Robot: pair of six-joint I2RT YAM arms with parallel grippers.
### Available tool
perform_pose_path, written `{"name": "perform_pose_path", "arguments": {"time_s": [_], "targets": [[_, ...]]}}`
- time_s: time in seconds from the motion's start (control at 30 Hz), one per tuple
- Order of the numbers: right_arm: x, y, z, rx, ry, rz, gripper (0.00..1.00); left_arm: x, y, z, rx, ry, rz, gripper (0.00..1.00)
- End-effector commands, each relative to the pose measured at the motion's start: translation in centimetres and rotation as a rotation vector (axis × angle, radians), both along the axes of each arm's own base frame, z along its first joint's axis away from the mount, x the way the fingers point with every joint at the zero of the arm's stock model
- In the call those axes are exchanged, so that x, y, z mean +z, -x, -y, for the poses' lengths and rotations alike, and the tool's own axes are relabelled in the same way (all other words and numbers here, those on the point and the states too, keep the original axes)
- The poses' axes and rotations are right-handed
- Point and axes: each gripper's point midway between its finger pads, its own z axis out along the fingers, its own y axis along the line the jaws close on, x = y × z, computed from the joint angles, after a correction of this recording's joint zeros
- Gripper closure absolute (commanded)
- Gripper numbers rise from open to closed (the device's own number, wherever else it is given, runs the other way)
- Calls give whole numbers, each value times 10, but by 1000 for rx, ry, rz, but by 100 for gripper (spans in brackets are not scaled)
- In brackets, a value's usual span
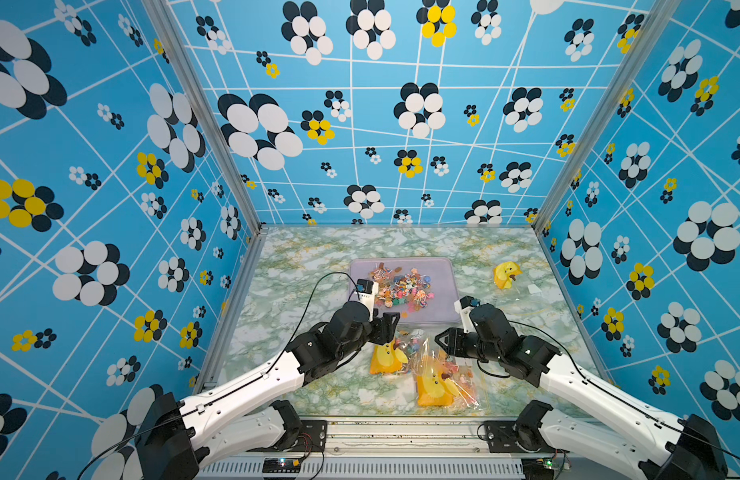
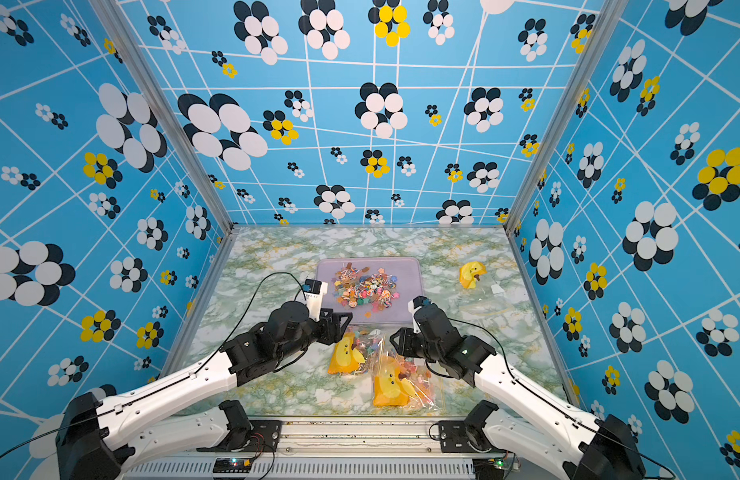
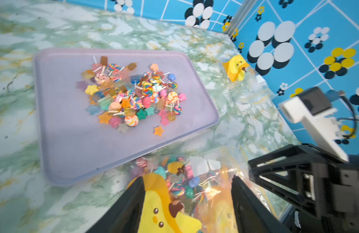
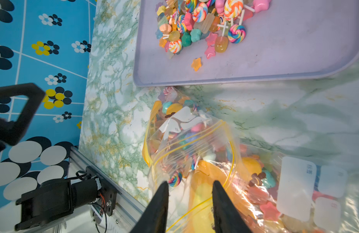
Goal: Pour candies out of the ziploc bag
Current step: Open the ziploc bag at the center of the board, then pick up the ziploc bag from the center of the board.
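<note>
Two clear ziploc bags with yellow duck prints lie side by side near the table's front, both holding candies: one bag and another bag. My left gripper is open, its jaws spread wide well above the first bag. My right gripper is open just above where the two bags overlap. More candies are heaped on a lilac tray.
A flat ziploc bag with a yellow duck print lies at the back right. Blue flower-patterned walls enclose three sides. A metal rail runs along the front edge between the arm bases.
</note>
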Motion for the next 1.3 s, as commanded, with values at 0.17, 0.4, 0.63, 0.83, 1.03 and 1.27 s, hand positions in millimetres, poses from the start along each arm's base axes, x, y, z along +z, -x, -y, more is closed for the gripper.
{"name": "perform_pose_path", "arguments": {"time_s": [0.17,0.4,0.63,0.83,1.03,1.27], "targets": [[-3,12,-22,49,-161,-72,61,-57,1,-20,70,32,-193,28],[8,15,-1,-16,-124,-17,59,-74,-1,-25,85,43,-235,26],[-1,11,-13,4,-142,-56,55,-81,-2,-22,79,54,-251,25],[-20,6,-25,18,-136,-108,55,-89,2,-22,76,61,-275,23],[-12,-4,-52,56,-177,-93,60,-106,5,-23,77,41,-312,22],[-5,-9,-63,90,-137,-74,100,-120,10,-19,54,19,-369,19]]}}
